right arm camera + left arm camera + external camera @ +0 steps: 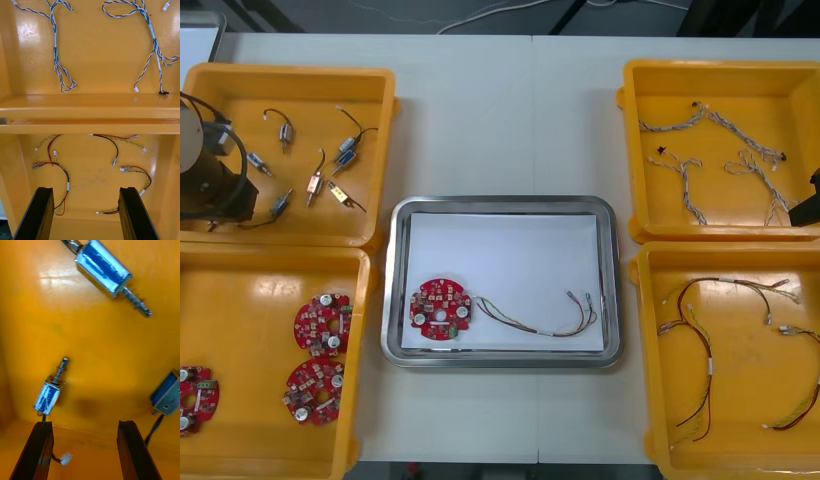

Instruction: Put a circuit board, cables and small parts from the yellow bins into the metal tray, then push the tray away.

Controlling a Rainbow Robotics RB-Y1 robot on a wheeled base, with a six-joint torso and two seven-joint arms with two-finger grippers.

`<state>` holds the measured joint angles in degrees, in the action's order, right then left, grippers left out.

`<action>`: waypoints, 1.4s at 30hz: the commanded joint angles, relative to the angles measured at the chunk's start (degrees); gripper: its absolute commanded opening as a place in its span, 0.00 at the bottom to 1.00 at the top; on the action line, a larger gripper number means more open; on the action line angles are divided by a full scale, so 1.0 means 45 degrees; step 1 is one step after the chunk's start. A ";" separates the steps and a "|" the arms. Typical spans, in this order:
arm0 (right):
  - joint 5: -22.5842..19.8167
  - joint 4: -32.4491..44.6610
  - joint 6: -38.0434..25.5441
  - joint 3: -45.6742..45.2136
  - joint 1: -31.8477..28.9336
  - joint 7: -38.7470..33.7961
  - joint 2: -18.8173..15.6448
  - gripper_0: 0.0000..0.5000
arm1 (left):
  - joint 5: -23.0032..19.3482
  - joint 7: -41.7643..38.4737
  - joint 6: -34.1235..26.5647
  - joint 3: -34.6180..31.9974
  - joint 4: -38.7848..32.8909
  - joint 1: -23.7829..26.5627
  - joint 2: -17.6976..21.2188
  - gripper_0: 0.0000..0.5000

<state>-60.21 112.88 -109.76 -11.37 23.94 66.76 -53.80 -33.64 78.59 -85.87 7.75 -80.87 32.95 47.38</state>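
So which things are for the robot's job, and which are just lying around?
For the job: tray, the board and cable in it, bins, small parts under the open left gripper, red and yellow cables under the open right gripper.

Just lying about: white cord beyond the table.

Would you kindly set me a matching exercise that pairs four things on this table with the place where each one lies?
Things:
1. twisted blue and white cables
2. small metal parts
3. three circuit boards
4. single circuit board beside a cable

Places:
A. metal tray
B. far left yellow bin
C. far right yellow bin
D. near left yellow bin

Pairs: 1-C, 2-B, 3-D, 4-A.

The left gripper, open, hangs over the small metal parts; the right gripper, open, hangs over red and yellow cables in the near right yellow bin.
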 commanded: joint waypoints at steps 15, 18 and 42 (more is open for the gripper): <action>0.1621 -0.1940 0.0915 0.1180 0.1984 0.0927 -0.0544 1.00 | -0.0727 0.1637 -0.0605 -0.0238 -0.0388 0.0158 0.1289 0.96; 0.1856 -0.2409 0.1403 0.1629 0.2277 0.0966 -0.0544 1.00 | -0.0688 0.1656 -0.0644 -0.0238 -0.0349 0.0158 0.1328 0.95; 0.2500 -0.6979 0.5641 0.4226 0.4191 0.3309 -0.0544 1.00 | 0.0015 0.1676 -0.0565 -0.0120 0.0374 0.0099 0.0878 0.90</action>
<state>-49.18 83.13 -85.91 7.32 40.14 75.18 -53.81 -34.77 80.29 -88.43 7.75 -79.47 32.96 50.20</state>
